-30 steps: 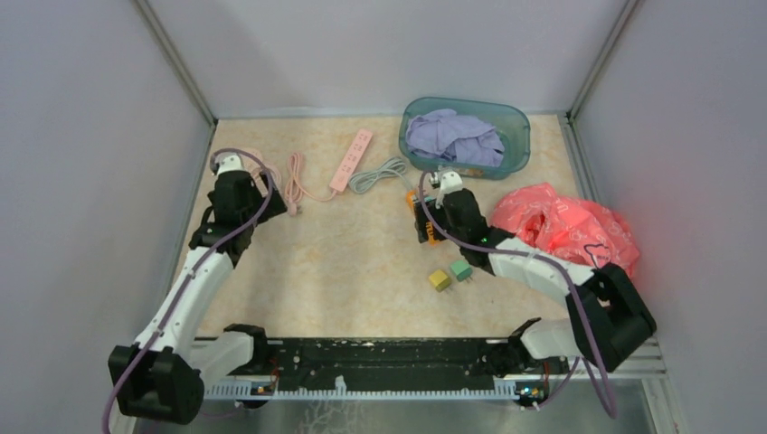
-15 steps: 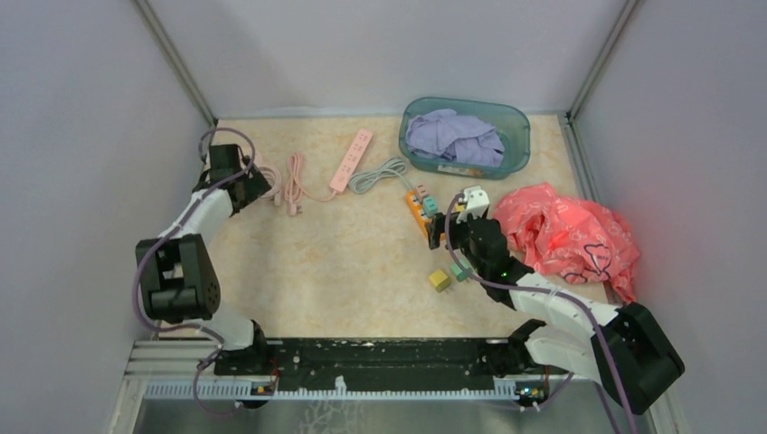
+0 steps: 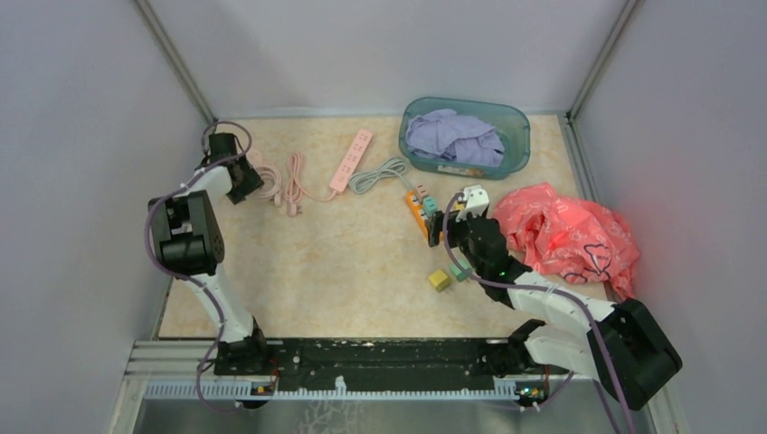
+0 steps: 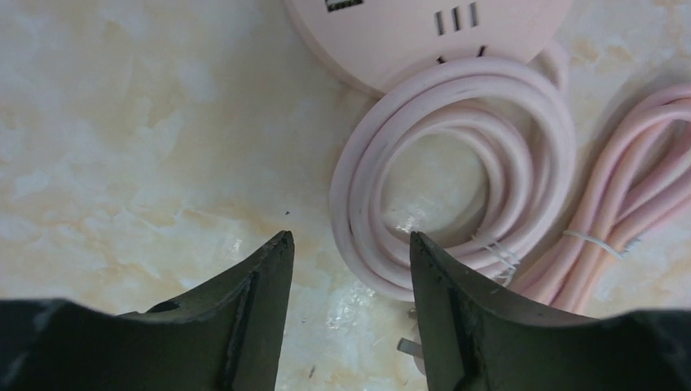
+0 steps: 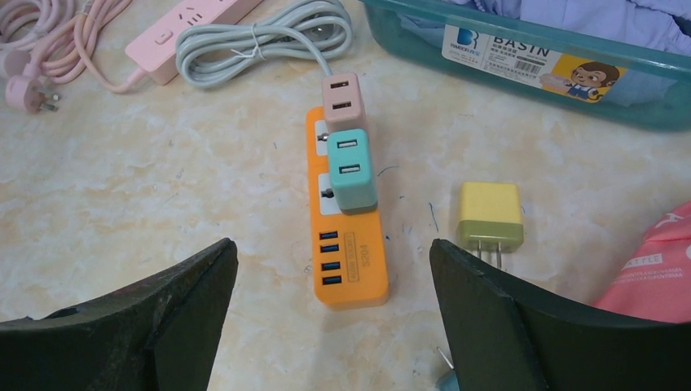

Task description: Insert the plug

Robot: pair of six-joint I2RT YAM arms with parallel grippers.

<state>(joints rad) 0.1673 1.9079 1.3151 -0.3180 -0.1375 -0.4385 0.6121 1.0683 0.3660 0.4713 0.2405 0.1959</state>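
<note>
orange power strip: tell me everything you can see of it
The orange power strip lies flat on the marbled table and looks like glossy plastic. Four blue USB ports run in a column at its near end. Two adapters are plugged into its top face: a teal adapter mid-strip and a pale pink adapter at the far end. A bundled grey cord leaves the far end. The open right pincer is above it, not touching.

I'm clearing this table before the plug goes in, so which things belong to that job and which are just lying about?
Job, likely: orange power strip, yellow plug, green plug.
Lying about: pink power strip, grey cable, teal basin, red bag, coiled pink cord.
</note>
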